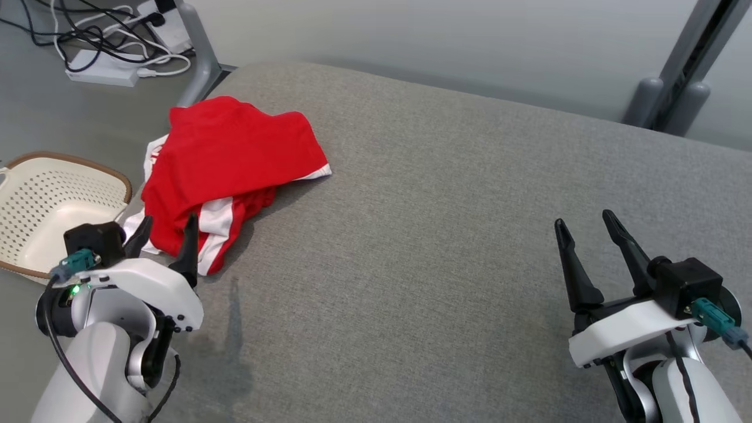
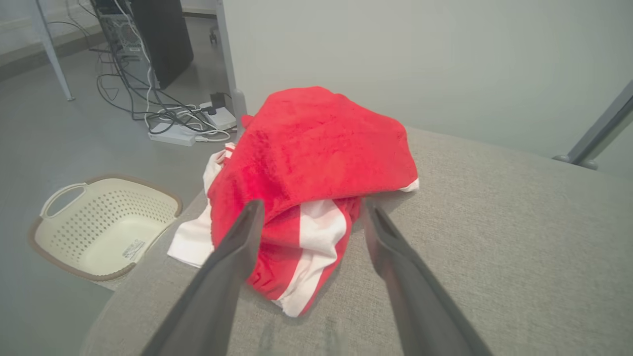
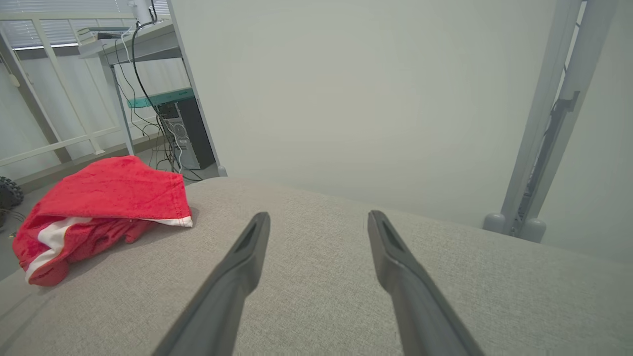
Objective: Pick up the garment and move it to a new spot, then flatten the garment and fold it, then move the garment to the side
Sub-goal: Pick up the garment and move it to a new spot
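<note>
Two claws are seen over the grey fabric counter, both with fingers spread apart and nothing held. A red-and-white garment is crumpled at the counter's far left edge. The left claw is positioned at the garment's near hem; contact cannot be told. The right claw is placed well apart, at the right. A cream basket is set on the floor beside the counter.

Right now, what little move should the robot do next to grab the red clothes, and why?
Probably ease the left claw forward and down around the near striped edge of the red garment. That claw is open and aimed right at it; the right claw is open but far away.
</note>
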